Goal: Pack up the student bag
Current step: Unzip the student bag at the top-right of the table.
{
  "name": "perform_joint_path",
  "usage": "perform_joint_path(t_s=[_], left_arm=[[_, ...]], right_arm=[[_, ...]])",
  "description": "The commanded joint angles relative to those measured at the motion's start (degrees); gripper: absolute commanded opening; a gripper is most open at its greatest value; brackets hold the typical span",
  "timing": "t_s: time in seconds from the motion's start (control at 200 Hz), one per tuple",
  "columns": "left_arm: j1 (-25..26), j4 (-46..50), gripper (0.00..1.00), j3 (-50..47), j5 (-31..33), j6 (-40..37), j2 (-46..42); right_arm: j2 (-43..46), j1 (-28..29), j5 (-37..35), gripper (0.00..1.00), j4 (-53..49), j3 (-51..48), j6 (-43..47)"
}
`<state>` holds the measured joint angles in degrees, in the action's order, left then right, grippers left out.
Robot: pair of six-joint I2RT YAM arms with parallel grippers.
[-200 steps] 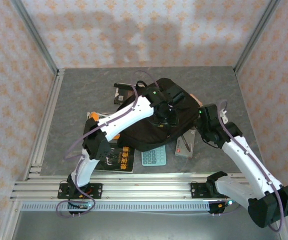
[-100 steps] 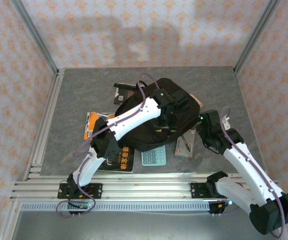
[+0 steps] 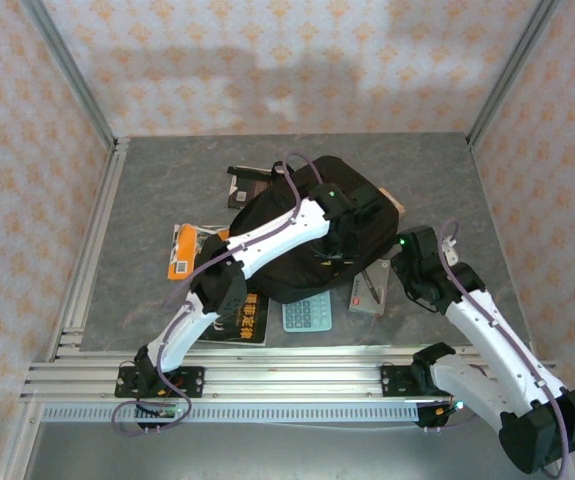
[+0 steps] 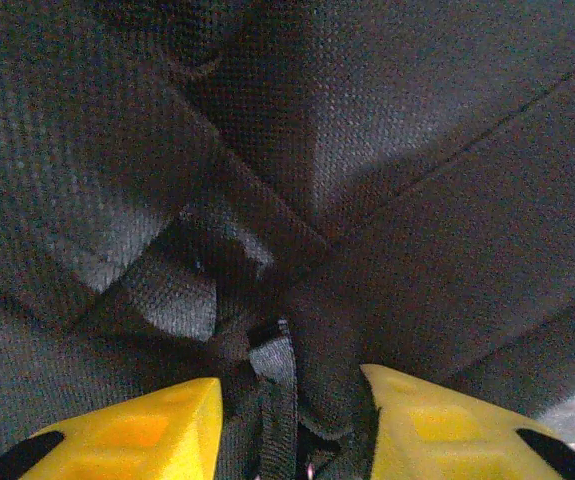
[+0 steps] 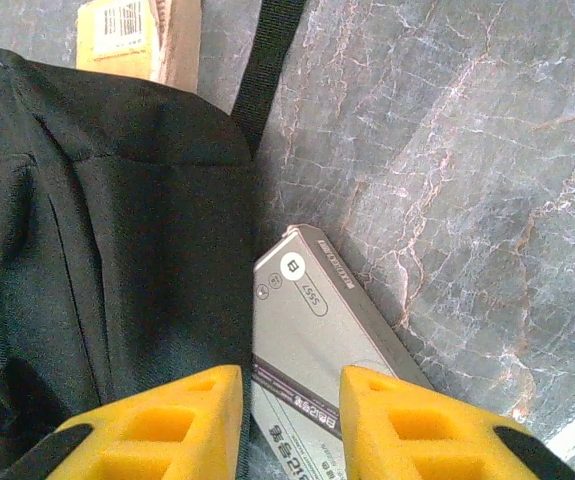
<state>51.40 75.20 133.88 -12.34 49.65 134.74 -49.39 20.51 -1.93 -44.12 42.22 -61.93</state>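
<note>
Student bag (image 3: 292,278) at centre of top view, flat on table (image 3: 167,190). Left gripper (image 4: 292,400) pressed into bag fabric at bottom of wrist frame. Jaws part-closed either side of webbing strap (image 4: 279,372); cannot tell whether clamped. Right gripper (image 5: 292,400) at bottom of its frame, jaws narrow, nothing held, above grey case (image 5: 317,320) just beside bag's edge. Judged step: lifting fabric to open bag. Pinch strap alone, raise slowly, hold right gripper off case until mouth gapes.
</note>
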Motion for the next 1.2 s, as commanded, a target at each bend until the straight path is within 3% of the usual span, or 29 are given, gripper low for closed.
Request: perform_joint_path(t_s=[0.0, 0.23, 0.435, 0.54, 0.706, 0.871, 1.091, 1.151, 1.196], left_arm=[[0.0, 2.0, 0.29, 0.9, 4.5, 0.7, 1.1], [-1.0, 0.4, 0.00, -0.8, 5.7, -0.2, -1.1], [-1.9, -1.7, 0.00, -4.3, 5.6, -0.2, -5.7], [-2.2, -4.2, 0.00, -7.6, 5.1, 0.1, -9.1], [-2.2, -8.2, 0.00, -11.9, 3.9, 1.2, -12.8], [-2.3, -8.3, 0.00, -12.0, 3.4, 1.1, -12.8], [-2.6, -8.8, 0.00, -11.9, 2.6, 1.2, -13.1], [-2.8, -8.6, 0.00, -11.9, 2.3, 1.1, -13.1], [-2.9, -8.3, 0.00, -11.9, 2.2, 0.9, -13.1]], right_arm=[[0.5, 0.3, -0.2, 0.30, 1.1, -1.0, 0.1], [-0.1, 0.9, 1.7, 0.28, 3.9, -1.3, 0.8], [-1.4, 0.9, 4.1, 0.31, 6.3, -1.0, 2.0], [-2.2, 0.9, 6.2, 0.41, 8.7, -1.4, 2.4], [-4.1, 0.9, 9.4, 0.65, 12.9, -1.8, 2.4], [-7.2, 1.0, 12.8, 0.72, 17.1, -2.7, 1.5], [-13.9, 0.9, 19.0, 0.71, 24.5, -2.3, 0.4], [-15.9, 0.9, 18.9, 0.64, 24.7, -1.4, 0.6], [-17.2, 0.9, 18.4, 0.51, 24.2, -0.6, 0.8]])
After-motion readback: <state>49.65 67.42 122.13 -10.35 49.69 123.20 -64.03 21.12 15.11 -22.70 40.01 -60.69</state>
